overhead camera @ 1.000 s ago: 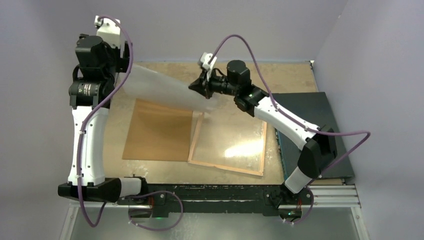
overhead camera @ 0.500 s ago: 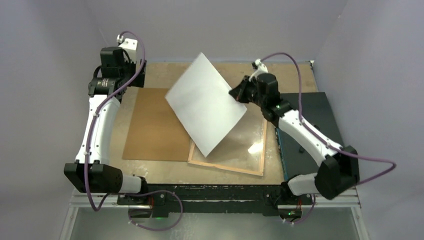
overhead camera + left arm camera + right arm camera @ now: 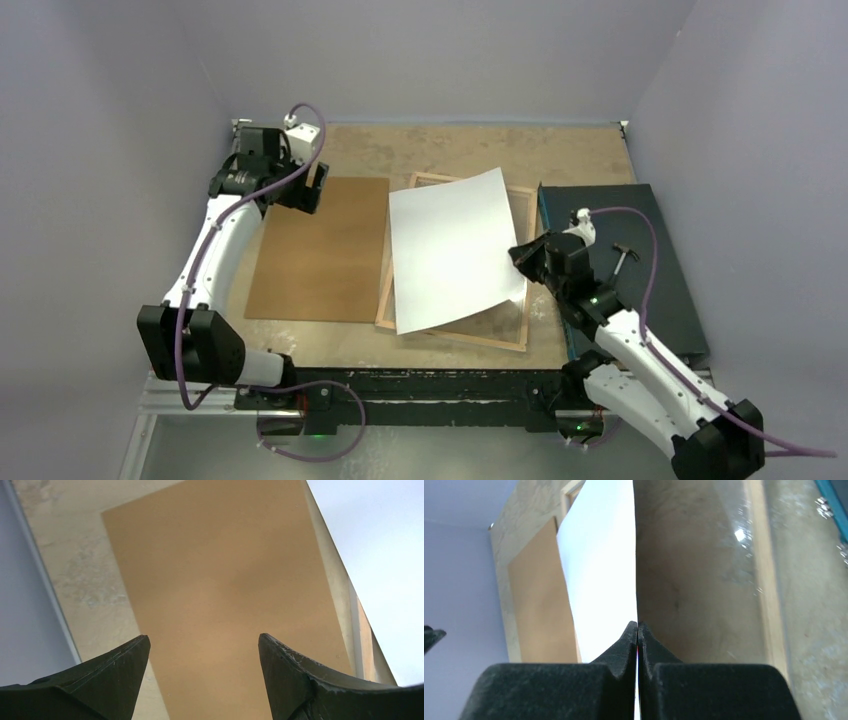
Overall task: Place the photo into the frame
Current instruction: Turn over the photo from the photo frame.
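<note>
The right claw (image 3: 522, 262) is closed tight on the right edge of the large white rectangular paper photo (image 3: 450, 250). In the right wrist view the two black fingers (image 3: 616, 655) meet with only the thin paper between them. From this grip the photo spreads toward 10 o'clock, its plain white back up. It lies over the thin rectangular frame of light wood (image 3: 455, 335) and is turned a little anticlockwise against it. The photo covers the frame's left rail, and its far right corner crosses the rail at 12 o'clock. The held edge is lifted off the frame. Inside the rails, under the paper, there is a glossy clear sheet (image 3: 694, 570) with light reflections.

At 3 o'clock from the frame is a dark flat mat (image 3: 650, 260) with a small hammer (image 3: 622, 257) on it. At 9 o'clock, just beside the frame, a plain brown flat board (image 3: 320, 250) lies on the pale worn desk (image 3: 440, 150).

The left claw (image 3: 310, 188) is wide apart and holds nothing. It hangs over the far end of the brown board, at 10 o'clock from the photo and well apart from it.
</note>
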Controlling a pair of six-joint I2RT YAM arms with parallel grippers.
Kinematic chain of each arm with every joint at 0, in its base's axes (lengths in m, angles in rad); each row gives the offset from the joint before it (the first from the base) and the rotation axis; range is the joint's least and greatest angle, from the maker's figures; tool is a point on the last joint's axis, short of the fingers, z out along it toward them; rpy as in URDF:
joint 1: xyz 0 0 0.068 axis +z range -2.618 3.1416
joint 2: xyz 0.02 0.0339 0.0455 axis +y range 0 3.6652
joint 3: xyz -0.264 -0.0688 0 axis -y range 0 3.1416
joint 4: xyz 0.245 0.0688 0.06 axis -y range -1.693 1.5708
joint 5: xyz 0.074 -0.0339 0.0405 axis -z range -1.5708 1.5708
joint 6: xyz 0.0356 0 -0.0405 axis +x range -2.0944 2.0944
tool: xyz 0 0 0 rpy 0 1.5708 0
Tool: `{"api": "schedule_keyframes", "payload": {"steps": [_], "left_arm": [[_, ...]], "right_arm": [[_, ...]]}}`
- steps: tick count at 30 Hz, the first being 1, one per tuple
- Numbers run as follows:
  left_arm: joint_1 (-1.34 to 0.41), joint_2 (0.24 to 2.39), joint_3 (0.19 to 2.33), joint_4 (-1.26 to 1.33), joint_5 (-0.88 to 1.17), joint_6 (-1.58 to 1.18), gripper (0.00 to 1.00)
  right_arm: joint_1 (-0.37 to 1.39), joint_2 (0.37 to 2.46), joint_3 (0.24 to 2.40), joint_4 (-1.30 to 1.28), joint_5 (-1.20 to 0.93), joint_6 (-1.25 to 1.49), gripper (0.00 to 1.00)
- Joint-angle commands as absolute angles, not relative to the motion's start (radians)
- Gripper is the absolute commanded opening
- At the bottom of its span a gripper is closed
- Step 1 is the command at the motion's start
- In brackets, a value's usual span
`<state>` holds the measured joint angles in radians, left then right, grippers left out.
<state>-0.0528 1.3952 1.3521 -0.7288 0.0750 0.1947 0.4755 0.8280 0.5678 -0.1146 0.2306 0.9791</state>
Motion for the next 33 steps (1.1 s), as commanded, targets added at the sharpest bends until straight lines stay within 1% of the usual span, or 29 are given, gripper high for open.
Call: {"api": "schedule_keyframes", "payload": {"steps": [1,7,12,15,20,27,33], "left_arm": [[-0.083,1.385,1.33,-0.71,0.126,0.216,0.78],[-0.108,1.391,1.321,-0.709,0.126,0.211,0.78],[-0.12,1.397,1.31,-0.707,0.122,0.209,0.77],[-0.128,1.402,1.311,-0.71,0.114,0.209,0.77],[-0.136,1.401,1.312,-0.713,0.109,0.213,0.76],[-0.138,1.399,1.301,-0.714,0.11,0.215,0.76],[-0.141,1.396,1.299,-0.713,0.111,0.216,0.76]], "right_arm": [[0.473,0.742,0.524,-0.215,0.371,1.108,0.0],[0.474,0.697,0.518,-0.347,0.451,1.166,0.0],[0.474,0.647,0.488,-0.368,0.478,1.212,0.0],[0.474,0.663,0.472,-0.34,0.47,1.208,0.0],[0.475,0.717,0.432,-0.245,0.399,1.22,0.0],[0.491,0.747,0.427,-0.198,0.431,1.232,0.0],[0.554,0.84,0.427,-0.113,0.426,1.219,0.0]]}}
